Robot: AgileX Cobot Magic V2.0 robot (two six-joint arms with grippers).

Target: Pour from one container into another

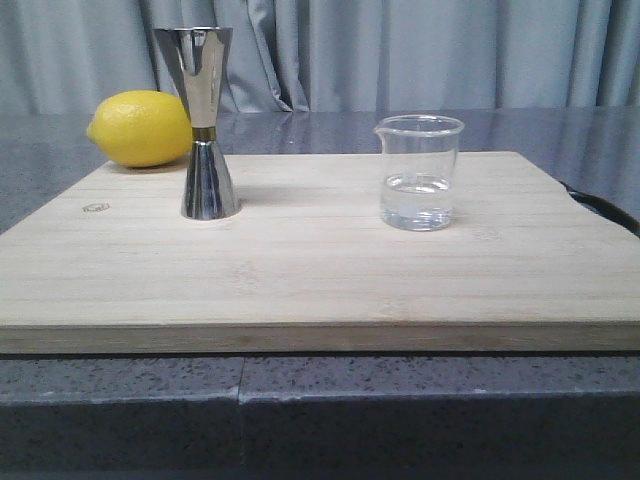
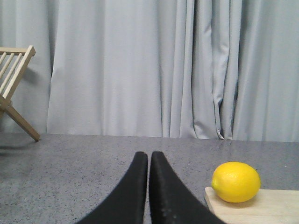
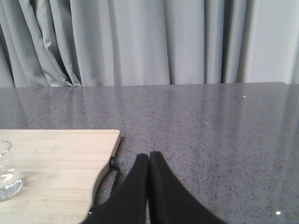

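Observation:
A small clear glass beaker (image 1: pixel 419 172) with a little clear liquid stands upright on the right half of the wooden board (image 1: pixel 320 270); its edge shows in the right wrist view as beaker (image 3: pixel 6 170). The tall steel double jigger (image 1: pixel 205 122) with a gold waist band stands upright on the board's left half. Neither arm shows in the front view. My left gripper (image 2: pixel 149 155) is shut on nothing, well above the grey counter left of the board. My right gripper (image 3: pixel 149 155) is shut and empty too, over the counter right of the board.
A yellow lemon (image 1: pixel 141 128) lies at the board's far left corner, behind the jigger, seen as lemon (image 2: pixel 236 182) too. A wooden rack (image 2: pixel 14 84) stands far left on the counter. A black strap (image 3: pixel 112 170) hangs at the board's right edge. Grey curtains close the back.

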